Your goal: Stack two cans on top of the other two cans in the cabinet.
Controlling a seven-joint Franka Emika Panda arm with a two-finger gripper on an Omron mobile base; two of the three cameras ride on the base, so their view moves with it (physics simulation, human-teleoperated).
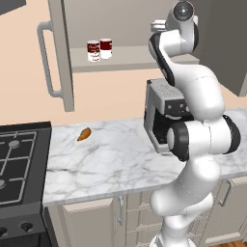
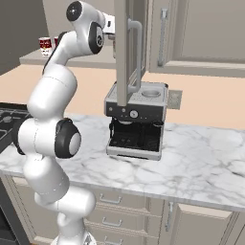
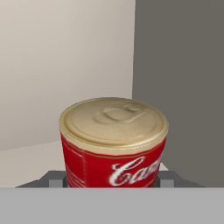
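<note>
While enclosed, can (image 3: 113, 144) between tool (image 3: 113, 179)

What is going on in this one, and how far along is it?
The robot arm has reached up into the open cabinet. In the hand view a red-and-white can sits right in front of the gripper, between its fingers; whether they grip it cannot be told. Two more cans stand side by side on the shelf, nothing stacked on them.

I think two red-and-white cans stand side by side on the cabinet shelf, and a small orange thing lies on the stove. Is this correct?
Not quite. The small orange thing lies on the marble counter, to the right of the stove, as the left base view shows. The two red-and-white cans do stand side by side on the cabinet shelf.
</note>
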